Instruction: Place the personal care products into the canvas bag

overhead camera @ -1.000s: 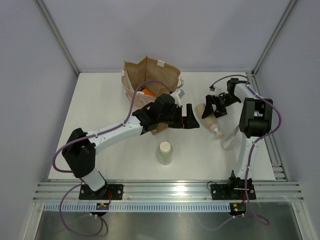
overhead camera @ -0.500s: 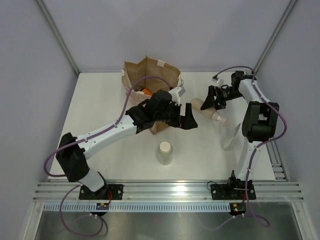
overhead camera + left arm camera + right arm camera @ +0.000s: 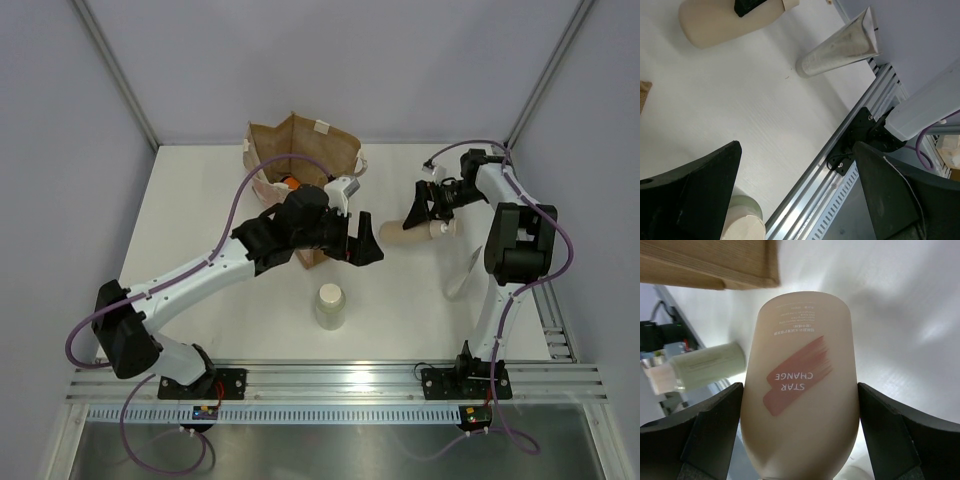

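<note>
The canvas bag (image 3: 300,150) stands upright at the back centre, with an orange bottle (image 3: 290,182) inside. My right gripper (image 3: 431,208) is shut on the peach bottle (image 3: 405,232), near its white nozzle; the wrist view shows the bottle (image 3: 802,390) filling the gap between both fingers. My left gripper (image 3: 370,243) is open and empty, just right of the bag, left of the peach bottle (image 3: 720,22). The green bottle (image 3: 330,305) stands in front, and shows low in the left wrist view (image 3: 742,222). The thin clear tube (image 3: 462,275) stands at the right.
The aluminium rail (image 3: 330,380) runs along the near table edge and another rail (image 3: 555,310) along the right side. Grey walls close the back and sides. The right wrist view shows the bag's tan edge (image 3: 710,265) and the green bottle (image 3: 705,372).
The peach bottle has swung from slanting to nearly level, held in my right gripper. My left gripper has drawn back left and slightly nearer, staying open.
</note>
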`<action>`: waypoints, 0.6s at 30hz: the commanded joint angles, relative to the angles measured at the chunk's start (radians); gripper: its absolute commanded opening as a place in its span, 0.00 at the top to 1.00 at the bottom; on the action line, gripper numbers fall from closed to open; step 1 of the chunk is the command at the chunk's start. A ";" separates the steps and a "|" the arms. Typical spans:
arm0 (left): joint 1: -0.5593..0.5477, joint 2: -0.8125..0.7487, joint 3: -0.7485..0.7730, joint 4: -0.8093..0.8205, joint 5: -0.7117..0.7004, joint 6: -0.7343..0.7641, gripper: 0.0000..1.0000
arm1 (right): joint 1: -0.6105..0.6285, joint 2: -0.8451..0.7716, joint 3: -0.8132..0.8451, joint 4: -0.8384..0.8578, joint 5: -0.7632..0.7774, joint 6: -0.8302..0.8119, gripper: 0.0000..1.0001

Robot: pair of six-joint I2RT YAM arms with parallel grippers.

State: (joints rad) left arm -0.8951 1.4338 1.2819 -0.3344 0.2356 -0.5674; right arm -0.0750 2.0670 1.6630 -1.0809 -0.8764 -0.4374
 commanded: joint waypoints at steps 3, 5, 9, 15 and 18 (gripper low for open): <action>-0.008 -0.032 0.022 -0.014 0.013 0.153 0.01 | 0.006 -0.088 -0.048 0.039 0.111 -0.063 0.99; -0.016 -0.042 0.025 -0.020 0.013 0.205 0.01 | 0.009 -0.100 -0.071 0.056 0.167 -0.072 0.99; -0.037 -0.041 0.045 -0.044 0.002 0.332 0.01 | 0.030 -0.129 -0.097 0.076 0.282 -0.116 0.99; -0.077 -0.027 0.059 -0.038 -0.028 0.417 0.01 | 0.099 -0.191 -0.140 0.151 0.414 -0.127 0.98; -0.097 -0.018 0.059 -0.028 -0.050 0.423 0.01 | 0.147 -0.229 -0.212 0.225 0.496 -0.120 0.93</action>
State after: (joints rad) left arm -0.9760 1.4322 1.2964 -0.4007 0.2234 -0.2073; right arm 0.0204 1.9167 1.4971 -0.9329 -0.4797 -0.5476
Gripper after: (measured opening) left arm 0.987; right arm 0.365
